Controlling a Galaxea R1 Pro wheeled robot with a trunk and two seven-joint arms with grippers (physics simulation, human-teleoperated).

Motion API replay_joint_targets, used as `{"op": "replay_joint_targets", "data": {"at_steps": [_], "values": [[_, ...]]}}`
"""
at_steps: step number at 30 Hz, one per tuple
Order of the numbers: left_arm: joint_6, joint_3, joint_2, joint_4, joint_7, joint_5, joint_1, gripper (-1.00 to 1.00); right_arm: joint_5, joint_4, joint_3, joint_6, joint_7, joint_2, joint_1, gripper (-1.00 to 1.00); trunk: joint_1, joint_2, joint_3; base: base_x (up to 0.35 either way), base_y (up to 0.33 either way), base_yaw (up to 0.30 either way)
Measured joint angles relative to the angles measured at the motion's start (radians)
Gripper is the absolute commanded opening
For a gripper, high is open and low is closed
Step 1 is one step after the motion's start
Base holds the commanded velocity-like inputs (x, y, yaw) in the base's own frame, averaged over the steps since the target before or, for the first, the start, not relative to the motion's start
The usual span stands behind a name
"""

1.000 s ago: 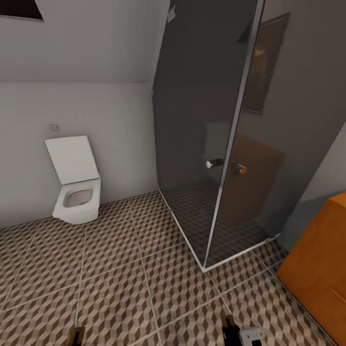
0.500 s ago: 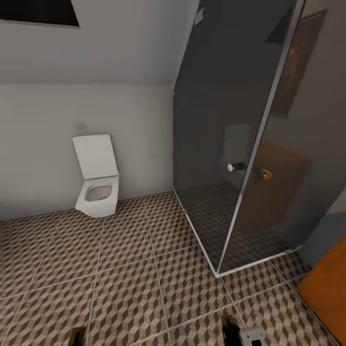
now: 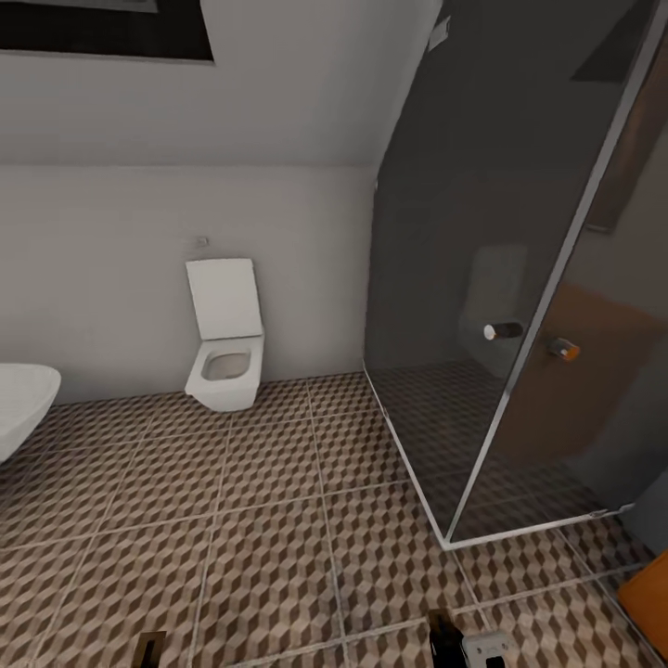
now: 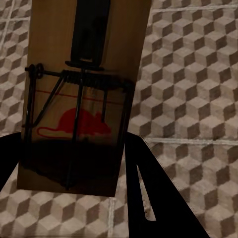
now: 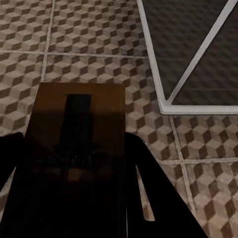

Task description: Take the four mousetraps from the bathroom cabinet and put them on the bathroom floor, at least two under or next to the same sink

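In the left wrist view a mousetrap (image 4: pixel 82 94), a wooden board with a red mouse print and dark wire parts, sits between the dark fingers (image 4: pixel 146 188) of my left gripper (image 4: pixel 74 163), which is shut on it. My right gripper (image 5: pixel 74 163) is shut on a second mousetrap (image 5: pixel 79 139), which lies in shadow. Both hang above the cube-patterned bathroom floor (image 3: pixel 278 547). The gripper tips show at the bottom of the head view, left (image 3: pixel 148 647) and right (image 3: pixel 448 642). A corner of the orange-brown cabinet (image 3: pixel 649 594) shows at the lower right. The bathroom sink is out of view.
A white toilet (image 3: pixel 224 348) hangs on the far wall with its lid up. A glass shower enclosure (image 3: pixel 520 306) with a metal frame stands at the right, its corner (image 5: pixel 168 106) close to my right gripper. A rounded white tub edge (image 3: pixel 19 408) shows at the left.
The camera has turned left: toilet and shower slid right in the picture, the cabinet nearly left it, and the tub edge came in. Both grippers keep their mousetraps.
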Motion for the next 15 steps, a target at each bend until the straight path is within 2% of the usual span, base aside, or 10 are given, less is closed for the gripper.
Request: {"op": "replay_joint_targets", "data": {"at_steps": [15], "values": [[0.0, 0.0, 0.0, 0.0, 0.0, 0.0, 0.0, -1.0, 0.0, 0.03, 0.001, -0.002, 0.0, 0.0, 0.0, -1.0, 0.0, 0.0, 0.003, 0.0, 0.0, 0.244]]}}
